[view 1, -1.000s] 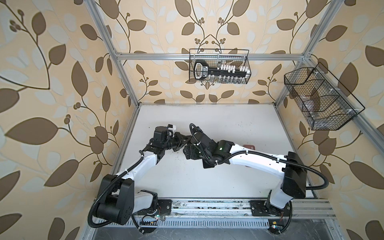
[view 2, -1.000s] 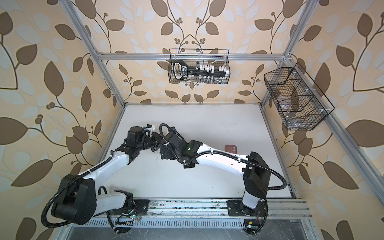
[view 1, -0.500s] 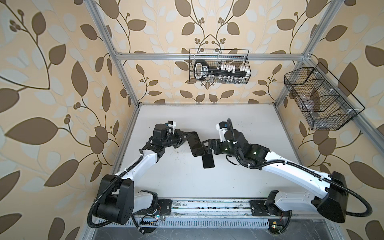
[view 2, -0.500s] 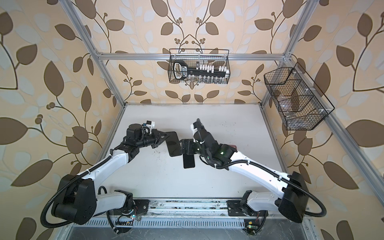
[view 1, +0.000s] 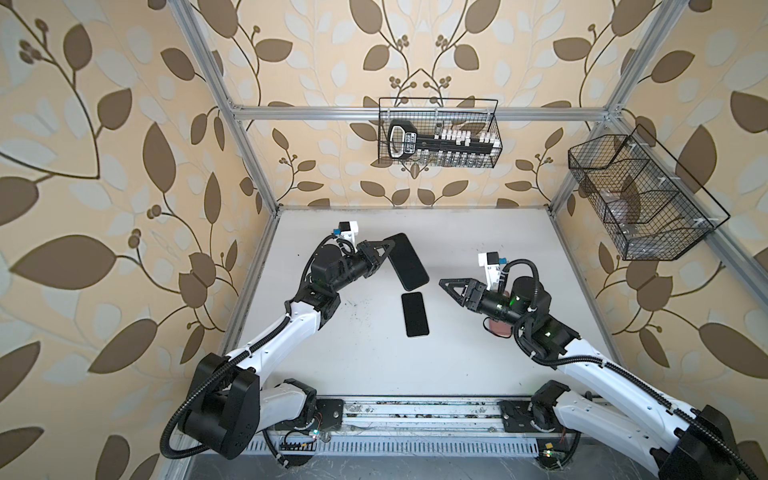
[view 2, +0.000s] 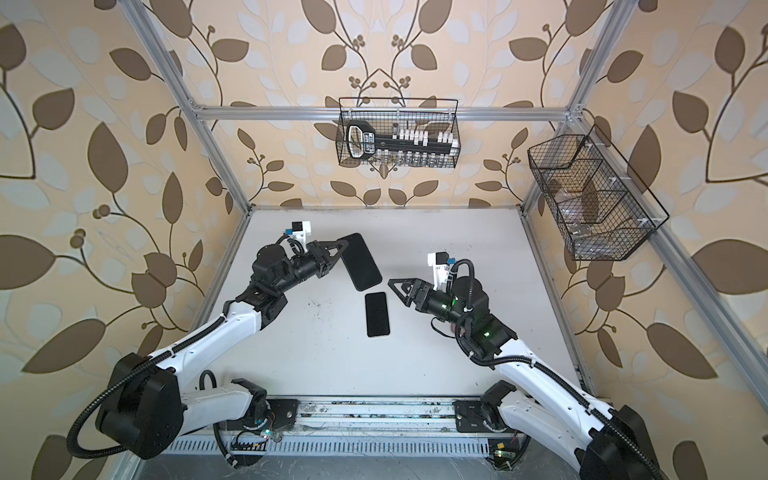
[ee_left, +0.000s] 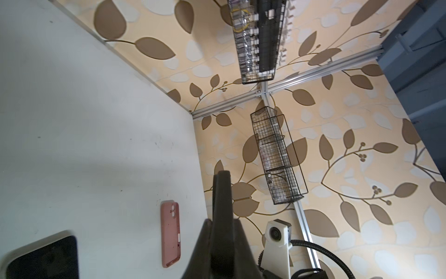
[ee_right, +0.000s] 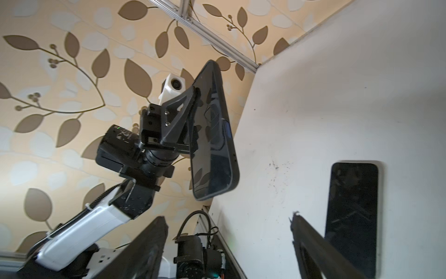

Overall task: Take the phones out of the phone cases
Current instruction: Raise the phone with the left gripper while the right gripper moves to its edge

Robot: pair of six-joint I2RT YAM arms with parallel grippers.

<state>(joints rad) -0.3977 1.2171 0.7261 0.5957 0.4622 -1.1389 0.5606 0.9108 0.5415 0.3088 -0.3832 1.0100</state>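
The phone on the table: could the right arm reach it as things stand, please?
Probably yes: the right claw is open and empty, well above the phone, with nothing between them.

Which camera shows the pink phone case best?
The left wrist camera: the pink phone case lies whole and uncovered on the table. In both top views only a bit of that case peeks out under the right arm. The right wrist camera misses it.

We are counting: phones [view 1: 415, 314], two; cases, two: black case [view 1: 409, 262], pink case [ee_left: 170, 234]; wire baskets, two: back basket [view 1: 438, 99], side basket [view 1: 665, 243]; grippers, two: left gripper [view 1: 392, 243], right gripper [view 1: 451, 286].
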